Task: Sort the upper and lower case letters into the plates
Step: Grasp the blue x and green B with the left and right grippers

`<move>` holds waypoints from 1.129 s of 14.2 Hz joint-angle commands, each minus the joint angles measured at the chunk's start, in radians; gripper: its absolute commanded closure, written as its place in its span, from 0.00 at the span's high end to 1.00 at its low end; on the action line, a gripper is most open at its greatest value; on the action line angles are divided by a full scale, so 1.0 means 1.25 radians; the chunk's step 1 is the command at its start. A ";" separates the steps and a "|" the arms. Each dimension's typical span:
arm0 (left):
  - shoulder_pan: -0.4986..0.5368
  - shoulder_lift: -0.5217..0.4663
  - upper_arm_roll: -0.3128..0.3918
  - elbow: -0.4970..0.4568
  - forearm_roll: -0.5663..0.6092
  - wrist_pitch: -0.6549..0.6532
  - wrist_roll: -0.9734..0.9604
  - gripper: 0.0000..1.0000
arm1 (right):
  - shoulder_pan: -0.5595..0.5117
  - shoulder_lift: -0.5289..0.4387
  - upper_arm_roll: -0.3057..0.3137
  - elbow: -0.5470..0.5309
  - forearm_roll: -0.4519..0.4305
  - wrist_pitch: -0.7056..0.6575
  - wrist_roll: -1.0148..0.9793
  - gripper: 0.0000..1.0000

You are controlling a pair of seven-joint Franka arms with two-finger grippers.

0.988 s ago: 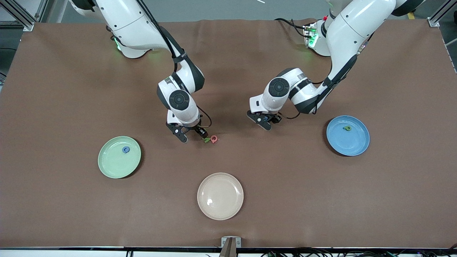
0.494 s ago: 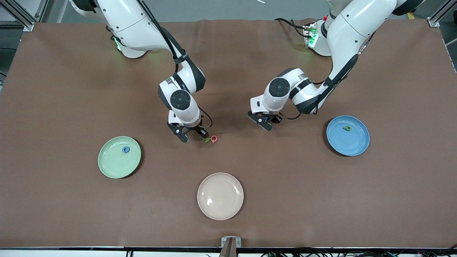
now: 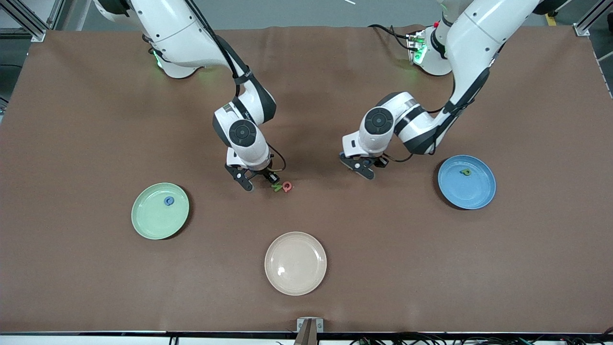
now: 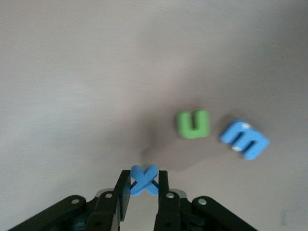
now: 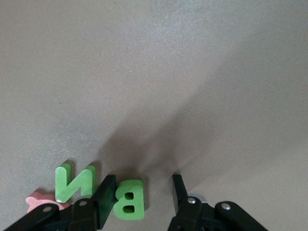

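meanwhile left end effector [image 4: 143, 185] clamps blue x [image 4: 143, 178]; right end effector [image 5: 143, 192] parted around green b [image 5: 129, 198], bare cloth ahead

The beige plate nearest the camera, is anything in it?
Empty. The beige plate shows only bare surface, while the green plate and blue plate each hold one small letter.

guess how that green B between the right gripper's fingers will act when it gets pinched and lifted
The green B looks thick and foam-like, so probably light and slightly squashy. It lies flat, so rolling seems unlikely. The right gripper has its fingers astride it, not yet shut, and an off-centre pinch might twist it.
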 commanded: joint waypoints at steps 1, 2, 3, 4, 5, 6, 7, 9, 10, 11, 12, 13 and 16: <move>0.054 -0.060 -0.009 0.000 0.008 -0.035 0.019 0.06 | 0.023 0.005 -0.006 -0.003 -0.008 0.006 0.027 0.51; 0.080 -0.070 -0.011 0.005 0.008 -0.036 0.019 0.06 | 0.026 0.005 -0.006 -0.003 -0.008 0.007 0.036 0.51; 0.114 -0.088 -0.014 0.005 0.008 -0.036 0.018 0.06 | 0.031 0.005 -0.006 0.002 -0.008 0.007 0.046 0.51; 0.150 -0.098 -0.016 0.005 0.007 -0.036 0.014 0.06 | 0.032 0.007 -0.006 0.007 -0.008 0.007 0.047 0.51; 0.193 -0.105 -0.030 0.005 0.007 -0.036 0.008 0.06 | 0.032 0.007 -0.006 0.007 -0.008 0.007 0.048 0.50; 0.240 -0.109 -0.046 0.005 0.007 -0.039 0.008 0.06 | 0.033 0.007 -0.006 0.007 -0.008 0.007 0.048 0.49; 0.285 -0.109 -0.060 0.003 0.007 -0.042 0.006 0.06 | 0.036 0.007 -0.006 0.007 -0.008 0.007 0.048 0.44; 0.383 -0.111 -0.091 -0.004 0.007 -0.043 0.006 0.06 | 0.037 0.007 -0.006 0.006 -0.010 0.007 0.047 0.24; 0.412 -0.111 -0.092 -0.007 0.007 -0.043 0.008 0.06 | 0.032 0.005 -0.007 0.006 -0.011 0.007 0.044 0.16; 0.444 -0.109 -0.094 -0.010 0.007 -0.043 0.007 0.06 | 0.027 0.007 -0.007 0.006 -0.011 0.006 0.041 0.06; 0.469 -0.107 -0.092 -0.016 0.007 -0.043 0.008 0.06 | 0.023 0.005 -0.009 0.006 -0.011 0.006 0.037 0.02; 0.489 -0.105 -0.092 -0.020 0.010 -0.043 0.011 0.06 | 0.016 0.004 -0.012 0.007 -0.019 -0.001 0.023 0.01; 0.538 -0.091 -0.091 -0.024 0.018 -0.043 0.017 0.06 | -0.055 -0.028 -0.018 0.011 -0.025 -0.023 -0.116 0.00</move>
